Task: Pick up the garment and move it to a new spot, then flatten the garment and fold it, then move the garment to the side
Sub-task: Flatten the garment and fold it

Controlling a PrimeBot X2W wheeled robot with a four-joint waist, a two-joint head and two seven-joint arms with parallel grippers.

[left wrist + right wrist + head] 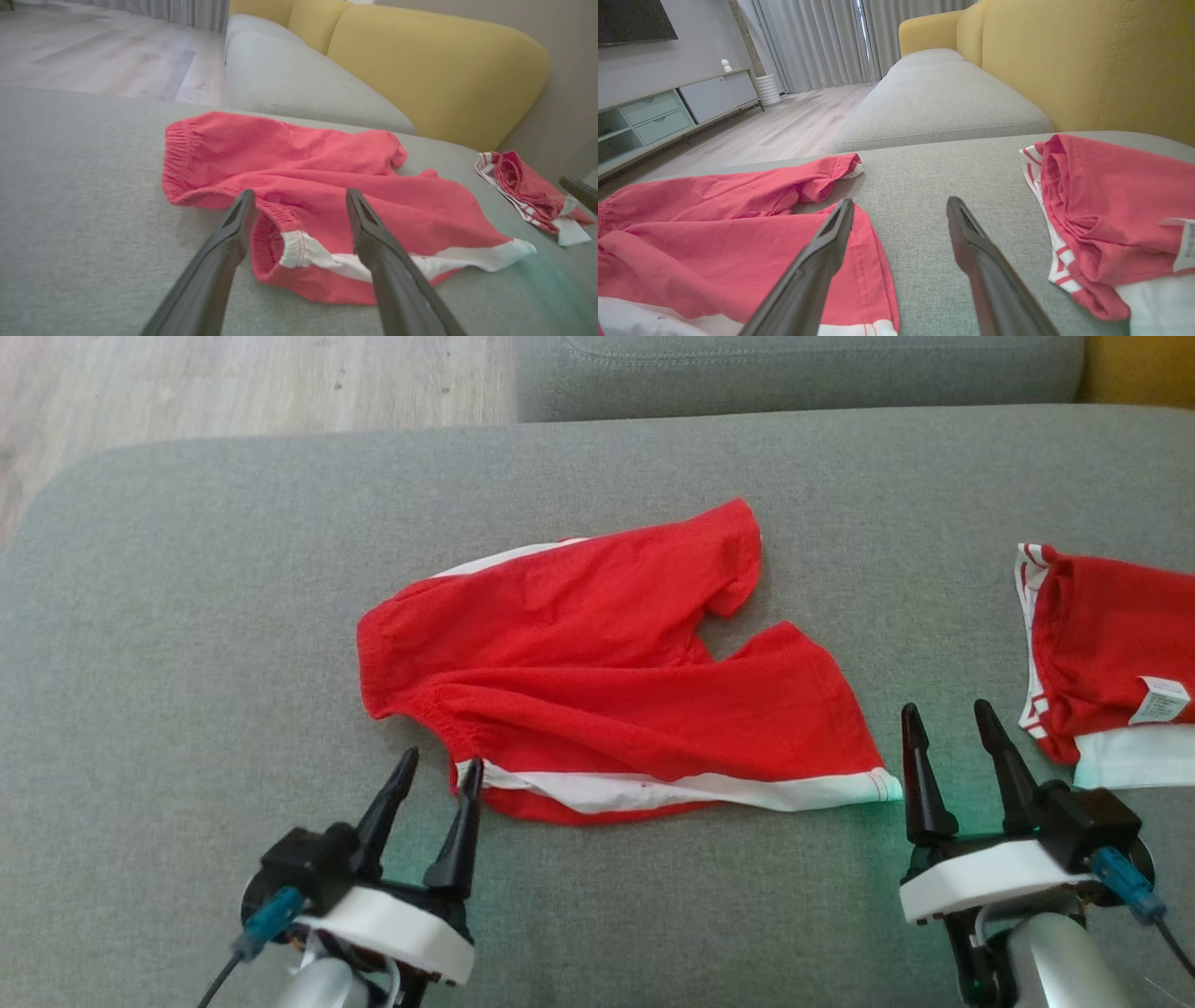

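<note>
Grey sofa seat [187, 616], yellow backrest [1087, 60], wood floor [233, 383]

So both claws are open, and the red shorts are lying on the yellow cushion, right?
Not quite: the shorts lie on the grey cushion, as the head view shows; yellow is the backrest behind. The left gripper and right gripper are open.

garment [597, 681]: red shorts, elastic waistband, white side stripes | state: unfolded, rumpled, not flat | pose: waistband to robot's left, both legs running right and splayed apart; far leg's hem curled; white stripe along near edge | location: middle of grey sofa cushion [187, 616]
</note>
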